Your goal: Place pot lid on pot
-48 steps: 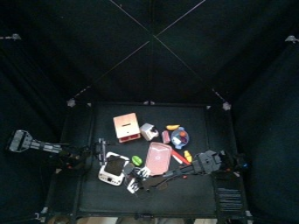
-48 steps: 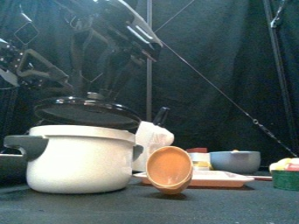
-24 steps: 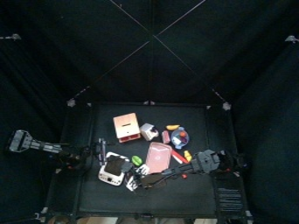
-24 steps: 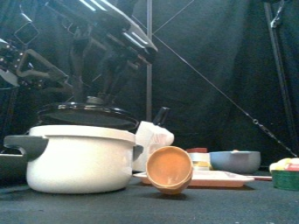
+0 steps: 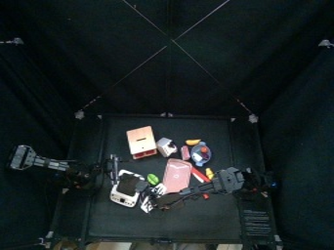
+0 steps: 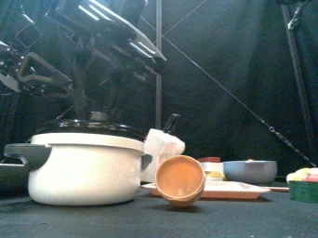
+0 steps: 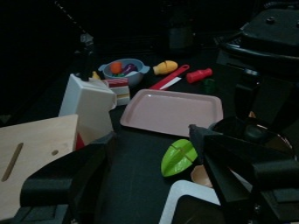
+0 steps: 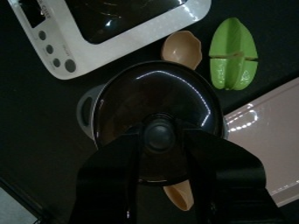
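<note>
Lid [image 8: 158,101] flat on pot [image 6: 87,167], knob [image 8: 159,137] up

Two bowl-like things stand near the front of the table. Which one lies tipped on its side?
The small orange bowl beside the pot lies tipped, its opening facing the front camera. The blue bowl farther right stands upright.

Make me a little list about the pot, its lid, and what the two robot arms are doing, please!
pot: white round metal pot with grey side handles, at the table's front left
lid: black round glass lid with a knob, sitting on the pot's rim
right end effector: above the lid, around its knob
left end effector: open, empty, resting off to the pot's side
nearby: green leaf-shaped piece, tan wooden bowl lying on its side, pink rectangular plastic tray
task state: lid looks placed, not yet let go
</note>
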Tool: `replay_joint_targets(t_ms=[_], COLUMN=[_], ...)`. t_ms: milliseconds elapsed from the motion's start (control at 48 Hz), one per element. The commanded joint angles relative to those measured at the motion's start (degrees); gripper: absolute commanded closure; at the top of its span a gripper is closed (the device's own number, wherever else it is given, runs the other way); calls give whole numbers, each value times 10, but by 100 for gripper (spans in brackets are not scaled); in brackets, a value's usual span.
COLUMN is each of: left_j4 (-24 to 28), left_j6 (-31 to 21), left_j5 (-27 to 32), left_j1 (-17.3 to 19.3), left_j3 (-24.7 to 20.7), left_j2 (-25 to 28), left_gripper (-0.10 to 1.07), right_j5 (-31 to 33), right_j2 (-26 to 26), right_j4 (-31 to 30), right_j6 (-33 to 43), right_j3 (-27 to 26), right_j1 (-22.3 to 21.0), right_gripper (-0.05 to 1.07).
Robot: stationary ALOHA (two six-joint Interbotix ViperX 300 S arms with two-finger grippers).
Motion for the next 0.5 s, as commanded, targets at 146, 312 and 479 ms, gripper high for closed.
replay_joint_targets(t_ms=[146,312,479], left_j4=[0,-1,0], left_j6=[0,0,0], left_j5=[-3,-3,-3], left_j1=[0,0,1], left_j3=[-6,-6,-6], left_j2=[0,0,0], left_gripper=[-1,-1,-1], right_j5=[-6,-6,-6], right_j2=[-13,-11,-9], right_j4=[0,0,1], right_j6=[-1,-1,-1], right_j3=[-11,-11,-11], right_j1=[-2,-2,-1], right_gripper=[38,38,38])
